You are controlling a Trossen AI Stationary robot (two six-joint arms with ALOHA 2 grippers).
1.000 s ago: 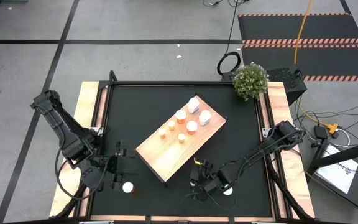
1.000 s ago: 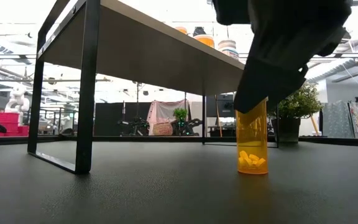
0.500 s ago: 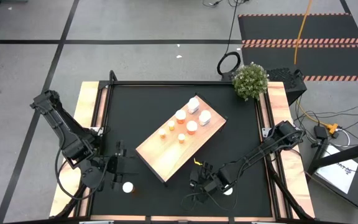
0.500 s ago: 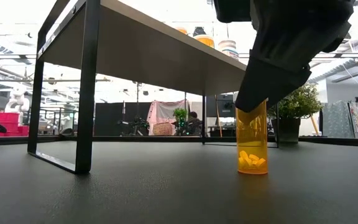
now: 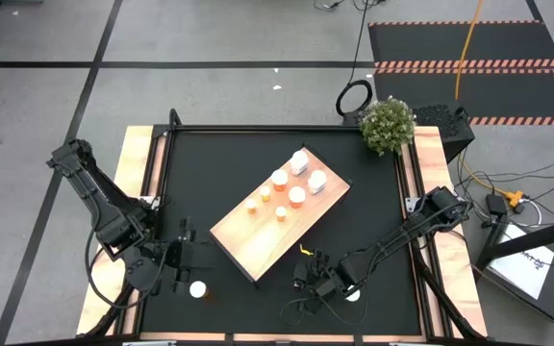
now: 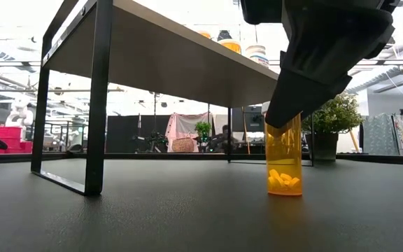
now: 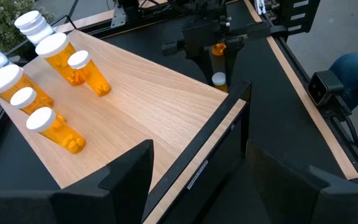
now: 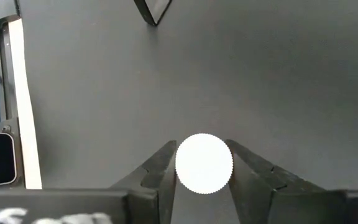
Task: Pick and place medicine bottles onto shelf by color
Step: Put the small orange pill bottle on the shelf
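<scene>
An orange medicine bottle (image 6: 284,157) with a white cap (image 8: 204,163) stands upright on the black mat near the table's front edge. My right gripper (image 5: 308,280) is over it, shut on its cap. The shelf (image 5: 258,233), a pale wood board on dark legs, stands mid-table. Several orange and white bottles (image 5: 287,192) stand on its far right end. My left gripper (image 7: 194,186) waits open at the front left, facing the shelf's near edge. An orange bottle with a white cap (image 5: 198,288) stands on the mat just in front of it. My right gripper pinches the round white cap's two opposite sides (image 8: 181,165) between its two fingers (image 8: 164,169). The fingers come from above, slanting down. The bottle stands upright with its base (image 6: 284,192) on the mat.
A small yellow part of my right gripper shows beside the shelf's near right edge. Something white (image 5: 352,295) shows under my right arm. A potted plant (image 5: 389,125) stands at the far right corner. Bare mat lies at the far left and under the shelf.
My right gripper's fingers have drawn in on the orange bottle's cap. The arm has kept its place, and the bottle stays upright on the mat.
</scene>
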